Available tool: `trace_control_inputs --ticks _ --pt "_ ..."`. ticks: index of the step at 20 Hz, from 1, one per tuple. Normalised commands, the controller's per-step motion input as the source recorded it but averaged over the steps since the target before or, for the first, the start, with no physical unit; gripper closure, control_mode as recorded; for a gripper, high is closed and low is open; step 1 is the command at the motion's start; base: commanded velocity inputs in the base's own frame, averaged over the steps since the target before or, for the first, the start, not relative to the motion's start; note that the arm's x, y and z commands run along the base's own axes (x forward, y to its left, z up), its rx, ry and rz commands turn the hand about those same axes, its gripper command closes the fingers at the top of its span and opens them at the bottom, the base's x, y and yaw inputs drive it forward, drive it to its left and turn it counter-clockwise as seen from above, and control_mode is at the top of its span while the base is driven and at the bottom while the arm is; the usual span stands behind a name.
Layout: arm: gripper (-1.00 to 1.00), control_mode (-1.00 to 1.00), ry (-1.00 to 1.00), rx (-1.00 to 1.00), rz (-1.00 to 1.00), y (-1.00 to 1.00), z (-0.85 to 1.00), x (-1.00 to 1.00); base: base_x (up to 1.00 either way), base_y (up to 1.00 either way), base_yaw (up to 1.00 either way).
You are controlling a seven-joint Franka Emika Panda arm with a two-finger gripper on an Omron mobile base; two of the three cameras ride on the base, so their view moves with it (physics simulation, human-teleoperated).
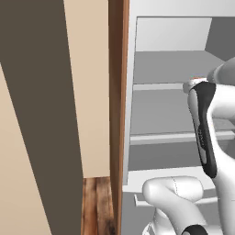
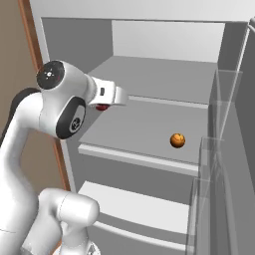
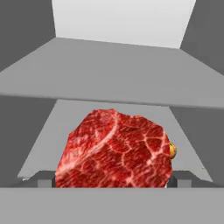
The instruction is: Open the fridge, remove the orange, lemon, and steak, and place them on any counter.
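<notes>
The fridge [image 2: 149, 74] stands open, with my arm in front of its middle shelf [image 2: 144, 124]. The steak [image 3: 116, 151], a marbled red slab, fills the gap between my gripper's [image 3: 111, 180] two tips and touches both. From the right base view it is a small red patch [image 2: 103, 106] under the white hand, held in the air in front of the shelf. The orange [image 2: 178, 140] sits on that shelf further right, and it peeks out beside the steak [image 3: 173, 150] in the hand view. The lemon and the counter are out of view.
The fridge door's clear bins [image 2: 219, 159] stand close on the right. A brown wooden cabinet side [image 1: 117, 114] borders the fridge on the left. Grey shelves lie above [image 3: 113, 74] and below [image 2: 134, 204] the hand.
</notes>
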Motion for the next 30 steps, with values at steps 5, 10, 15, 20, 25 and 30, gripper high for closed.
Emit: trace_control_inputs --ticks 5,10,15,20,25,30 --pt "1.00 -1.00 0.23 0.00 -0.12 0.18 -0.47 -0.83 0.00 0.00 0.00" --pt "1.00 -1.00 0.07 -0.01 -0.08 0.12 -0.18 -0.46 -0.33 0.11 -0.06" --pt "1.00 -1.00 -0.03 0.00 -0.18 0.10 -0.24 -1.00 0.00 0.00 0.00" --pt "1.00 -1.00 0.00 0.00 -0.48 0.33 -0.34 -1.00 0.00 0.00 0.00" --pt "1.00 -1.00 0.00 0.00 -0.65 0.43 -0.40 -1.00 0.00 0.00 0.00" --pt "1.00 -1.00 -0.01 0.00 -0.19 0.36 -0.11 -1.00 0.00 0.00 0.00"
